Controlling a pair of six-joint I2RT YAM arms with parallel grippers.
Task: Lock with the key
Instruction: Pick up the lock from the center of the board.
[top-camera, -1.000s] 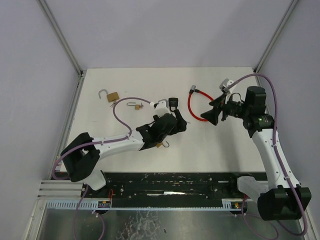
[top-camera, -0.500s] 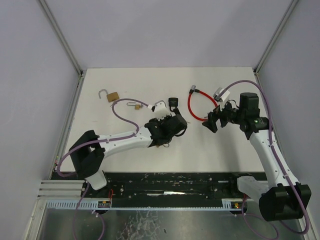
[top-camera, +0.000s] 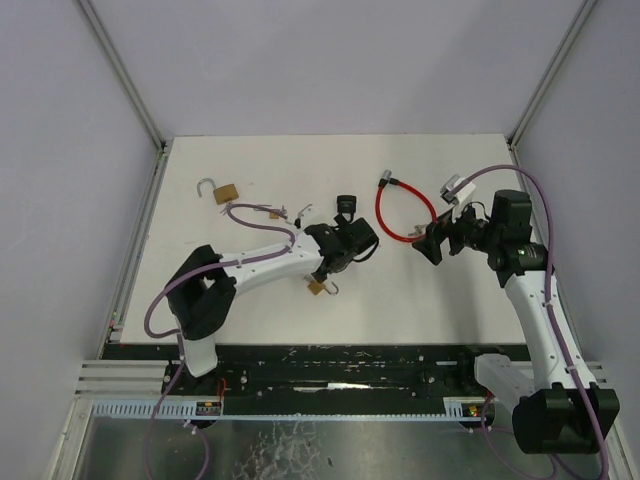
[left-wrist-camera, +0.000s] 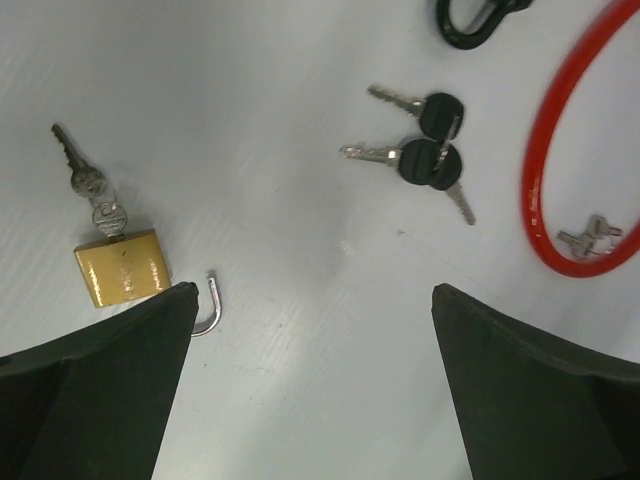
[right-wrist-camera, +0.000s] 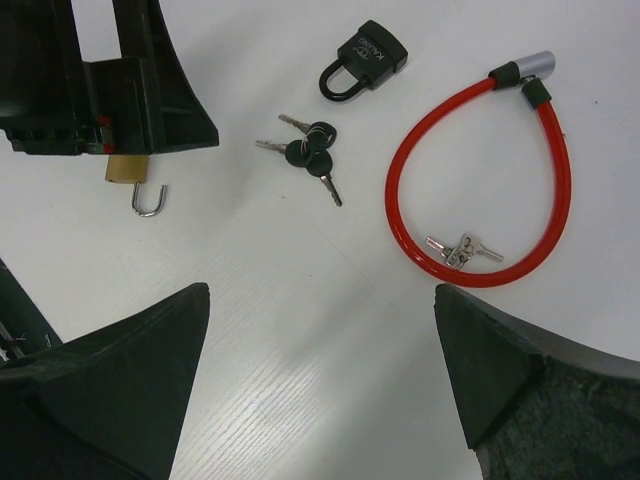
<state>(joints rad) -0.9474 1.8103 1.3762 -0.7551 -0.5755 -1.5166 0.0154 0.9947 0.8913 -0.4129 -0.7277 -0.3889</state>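
Fingers (left-wrist-camera: 100, 380) spread, empty, on left gripper (left-wrist-camera: 312, 300) and right gripper (right-wrist-camera: 322, 295); brass padlock (left-wrist-camera: 122, 267) just beside left gripper, key (left-wrist-camera: 88, 180) end pointing away.

White table (top-camera: 300, 165): brass padlock (left-wrist-camera: 122, 266) with its key in, black keys (left-wrist-camera: 430, 160), black padlock (right-wrist-camera: 370, 52), red cable (left-wrist-camera: 533, 190) ringing silver keys (right-wrist-camera: 462, 248), second brass padlock (top-camera: 226, 192) far left.
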